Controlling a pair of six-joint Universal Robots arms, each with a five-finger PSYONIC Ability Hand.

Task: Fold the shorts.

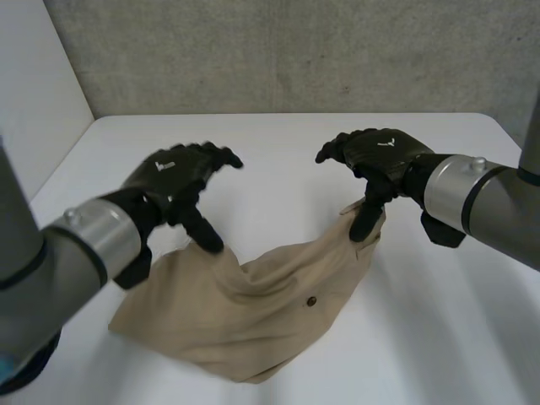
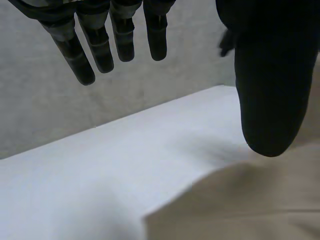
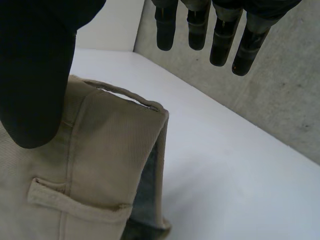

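Shorts (image 1: 253, 304) lie bunched on the near half of the table (image 1: 278, 160). The left hand (image 1: 173, 177) hovers at their left edge, fingers apart from the thumb, clasping nothing. The right hand (image 1: 384, 156) — equally spread — only props the raised waistband corner (image 1: 359, 232) with its thumb; unpinched, it may slip down.

I see a white table (image 1: 295, 143) meeting a rough grey wall (image 1: 295, 51) behind; a plain white panel (image 1: 34, 84) closes its left side.
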